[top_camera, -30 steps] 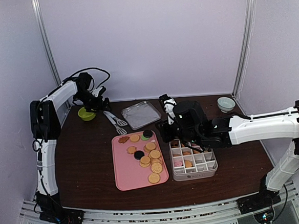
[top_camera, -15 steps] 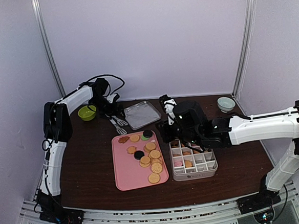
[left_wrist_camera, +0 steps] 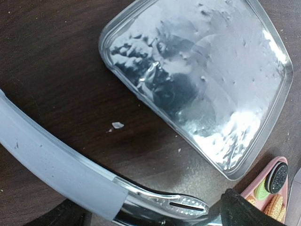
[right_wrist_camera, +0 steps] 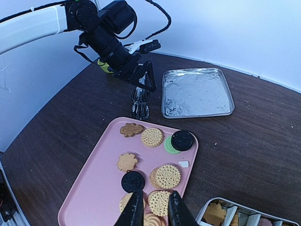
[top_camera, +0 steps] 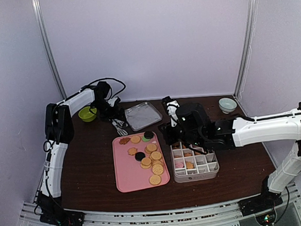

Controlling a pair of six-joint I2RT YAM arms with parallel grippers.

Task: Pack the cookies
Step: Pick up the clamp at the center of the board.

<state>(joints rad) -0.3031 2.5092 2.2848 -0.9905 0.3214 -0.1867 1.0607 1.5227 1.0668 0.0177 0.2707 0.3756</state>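
The cookies [top_camera: 149,157] lie loose on a pink tray [top_camera: 126,178]: golden rounds, brown flower shapes and black rounds [right_wrist_camera: 160,176]. A few more sit in the white compartment box [top_camera: 196,178], whose corner shows in the right wrist view [right_wrist_camera: 244,214]. My right gripper [right_wrist_camera: 155,200] hovers beside the tray's back right corner, its fingers a narrow gap apart with nothing between them. My left gripper [right_wrist_camera: 143,87] stands wide open just above the metal tongs [right_wrist_camera: 140,104], which lie on the table behind the tray [top_camera: 119,127]. The tongs' grey handle and slotted tip [left_wrist_camera: 188,205] fill the lower left wrist view.
A shiny metal tray [top_camera: 142,115] rests beside the tongs at the back [left_wrist_camera: 202,80]. A green bowl [top_camera: 87,114] sits at the back left. A pale bowl [top_camera: 227,105] is at the back right. My right arm spans the table above the box.
My left arm has swung right from the green bowl to the tongs, still open. The right arm has barely moved.
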